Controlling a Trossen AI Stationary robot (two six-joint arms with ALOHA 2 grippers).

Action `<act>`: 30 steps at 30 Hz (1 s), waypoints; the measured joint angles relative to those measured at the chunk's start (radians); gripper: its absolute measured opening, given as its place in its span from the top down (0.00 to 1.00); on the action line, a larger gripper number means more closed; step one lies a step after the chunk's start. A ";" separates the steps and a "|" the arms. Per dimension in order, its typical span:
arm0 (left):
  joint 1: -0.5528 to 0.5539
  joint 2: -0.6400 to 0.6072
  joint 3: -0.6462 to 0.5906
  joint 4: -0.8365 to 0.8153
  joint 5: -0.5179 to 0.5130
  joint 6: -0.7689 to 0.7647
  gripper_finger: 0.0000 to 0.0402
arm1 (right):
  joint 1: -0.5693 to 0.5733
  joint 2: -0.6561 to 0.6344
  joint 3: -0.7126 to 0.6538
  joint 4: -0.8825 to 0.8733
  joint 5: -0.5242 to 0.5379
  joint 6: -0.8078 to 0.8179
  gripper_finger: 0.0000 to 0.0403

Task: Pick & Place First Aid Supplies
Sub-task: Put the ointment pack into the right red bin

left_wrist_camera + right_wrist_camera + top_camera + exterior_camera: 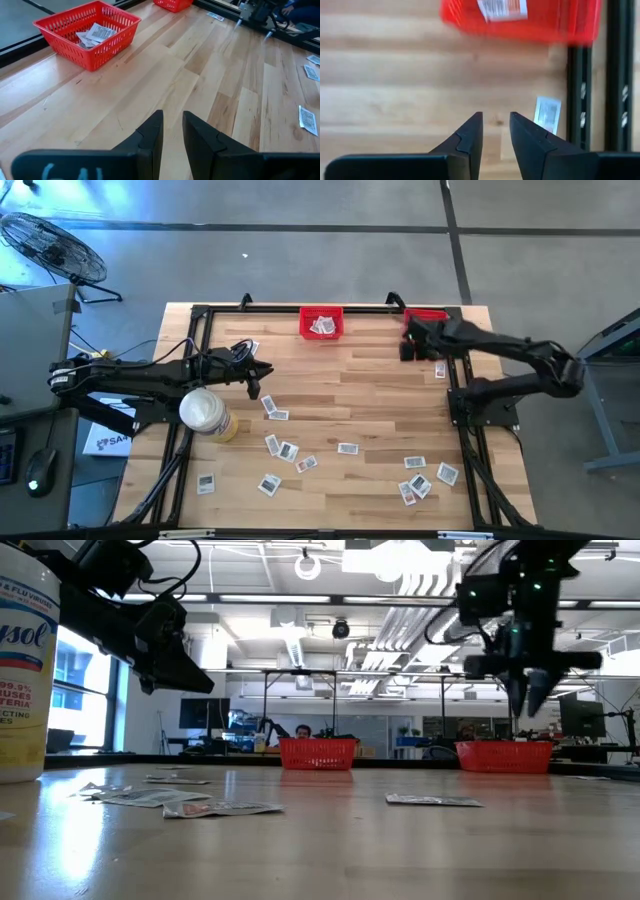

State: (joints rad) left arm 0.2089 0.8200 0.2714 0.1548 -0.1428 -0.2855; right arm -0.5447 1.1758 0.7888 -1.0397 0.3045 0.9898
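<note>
two grippers empty above a packet-strewn table

the right gripper (495, 131) is held with fingers slightly parted, empty, near a red mesh plastic bin (520, 20) containing one small flat white packet (502, 9). the left gripper (172, 131), likewise parted and empty, is raised over the light wooden table (380, 395).

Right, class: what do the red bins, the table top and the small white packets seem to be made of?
Red bins: probably moulded plastic, matte, judging by the open lattice walls. Table top: pale wood planks, smooth satin finish, with visible grain and seams. Packets: thin paper or foil-lined wrappers, lying flat and slightly crinkled; which one, the look leaves open.
</note>
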 joint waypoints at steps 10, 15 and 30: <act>0.000 0.000 0.000 0.000 0.000 0.000 0.82 | 0.034 -0.026 -0.237 0.044 0.035 0.239 0.68; 0.000 0.000 0.000 0.000 0.000 0.000 0.82 | 0.034 -0.026 -0.293 0.151 0.059 0.354 0.64; 0.000 0.000 0.000 0.000 0.000 0.000 0.82 | -0.045 -0.027 -0.394 0.252 -0.024 0.293 0.66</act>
State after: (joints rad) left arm 0.2089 0.8200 0.2714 0.1547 -0.1426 -0.2855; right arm -0.5897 1.1487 0.3950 -0.7872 0.2808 1.2829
